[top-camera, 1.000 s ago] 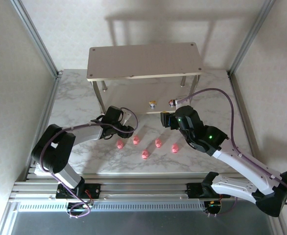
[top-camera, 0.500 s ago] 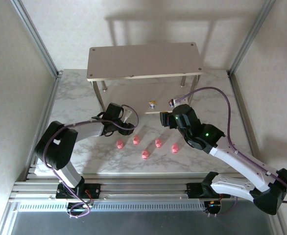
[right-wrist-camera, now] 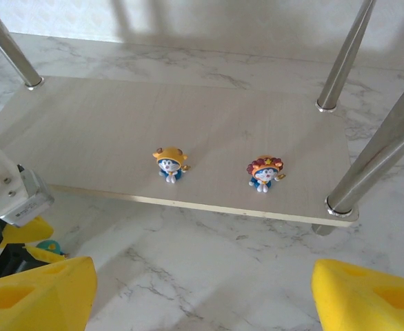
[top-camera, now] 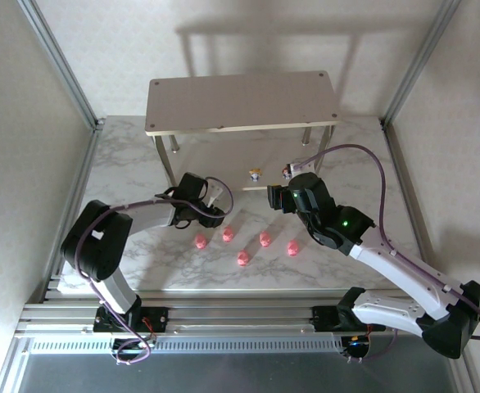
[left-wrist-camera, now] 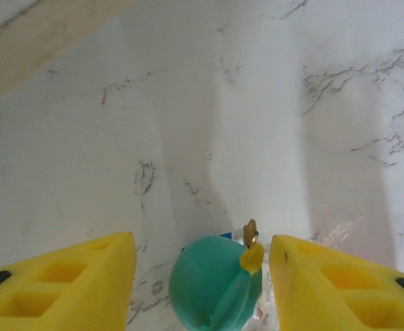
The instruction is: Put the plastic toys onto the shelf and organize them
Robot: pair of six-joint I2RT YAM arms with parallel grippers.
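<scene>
Left hand (left-wrist-camera: 202, 243) apart around teal figurine (left-wrist-camera: 209, 284), gaps either side; right hand (right-wrist-camera: 202, 276) apart near edge of shelf (right-wrist-camera: 223, 124).

Marble table (top-camera: 125, 164), shelf (top-camera: 240, 102), five pink pigs (top-camera: 242, 259), two figurines (right-wrist-camera: 169, 164) on lower board (right-wrist-camera: 105, 131)

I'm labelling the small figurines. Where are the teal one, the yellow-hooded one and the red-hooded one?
teal figurine (left-wrist-camera: 212, 279): left wrist view, on its round teal head.
yellow-hooded figurine (right-wrist-camera: 169, 163): right wrist view, on its head.
red-hooded figurine (right-wrist-camera: 264, 170): right wrist view, on its head.

White marble-veined tabletop (top-camera: 125, 172), silver frame posts (top-camera: 60, 61), pale patterned walls (top-camera: 109, 41)
</scene>
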